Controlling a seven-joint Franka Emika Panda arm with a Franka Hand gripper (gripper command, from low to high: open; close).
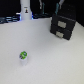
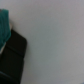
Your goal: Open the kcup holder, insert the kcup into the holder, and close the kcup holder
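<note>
Kcup holder (image 1: 61,26): a black boxy unit standing on the surface toward the exterior view's right, far side. Two drawer-like fronts are stacked one above the other, each with a pale handle mark. Both fronts look flush with the body; nothing shows inside either one, so their contents cannot be told.

Kcup (image 1: 23,56): a small white pod with a bright green top, lying on the surface toward the exterior view's left, near side. It sits well apart from the kcup holder, outside it, with bare surface between the two.

Surface (image 1: 50,60): pale and plain, carrying both task things.

Robot arm's base: a tall white shape with a dark mark, upright at the far edge toward the exterior view's left, well apart from the kcup.

Wrist view: mostly pale surface; a dark glossy block (image 2: 12,56) fills one corner with a teal patch (image 2: 4,27) beside it. The block is the kcup holder seen up close, and the patch is one of the claw's fingers.

Claw: at the top of the exterior view, just left of and above the kcup holder, its fingers parted.
</note>
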